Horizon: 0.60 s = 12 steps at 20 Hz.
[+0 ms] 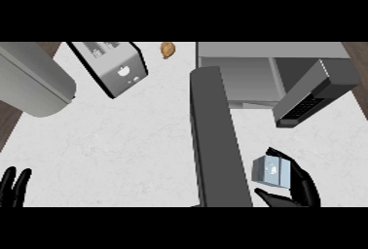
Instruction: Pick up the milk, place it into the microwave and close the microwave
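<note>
The milk [272,171] is a small pale blue-grey carton at the lower right, not yet held in my right hand [302,184], whose black fingers and thumb curl round it. The microwave [251,65] stands at the back right with its cavity open. Its door [214,141] swings out toward me as a long dark slab just left of the carton. My left hand [14,188] rests open at the lower left edge, fingers up, holding nothing.
A toaster [115,65] sits at the back, left of the microwave. A large grey rounded object [32,80] fills the far left. A small brown item [167,49] lies near the back edge. White counter [122,151] spreads between the door and my left hand.
</note>
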Available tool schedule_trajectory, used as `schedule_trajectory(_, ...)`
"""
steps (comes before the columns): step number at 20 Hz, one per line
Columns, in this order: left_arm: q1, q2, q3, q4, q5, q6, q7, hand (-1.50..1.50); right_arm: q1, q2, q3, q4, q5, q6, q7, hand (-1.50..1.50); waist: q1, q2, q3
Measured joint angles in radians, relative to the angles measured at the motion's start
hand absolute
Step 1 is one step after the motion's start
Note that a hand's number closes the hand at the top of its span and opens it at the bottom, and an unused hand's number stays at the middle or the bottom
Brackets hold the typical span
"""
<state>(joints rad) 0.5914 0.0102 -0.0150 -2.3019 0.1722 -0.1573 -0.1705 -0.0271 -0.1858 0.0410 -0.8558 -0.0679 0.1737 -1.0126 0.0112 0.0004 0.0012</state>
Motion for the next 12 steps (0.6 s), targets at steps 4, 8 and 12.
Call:
schedule_trajectory(4, -0.006, -0.001, 0.006, 0.017, 0.001, 0.001, -0.006, -1.50, 0.006, 0.030, -0.021, -0.053, 0.015, -0.080, -0.024, 1.50, -0.006, -0.001, -0.001)
schedule_trajectory(8, 0.005, 0.004, 0.024, 0.033, 0.023, -0.015, -0.020, -1.50, 0.033, 0.072, -0.040, -0.136, 0.010, -0.137, -0.027, 1.50, -0.009, -0.003, -0.001)
schedule_trajectory(12, 0.031, 0.000, 0.024, 0.027, 0.029, -0.032, -0.037, -1.50, 0.076, 0.097, -0.017, -0.240, 0.013, -0.139, -0.011, 1.50, -0.009, -0.003, -0.001)
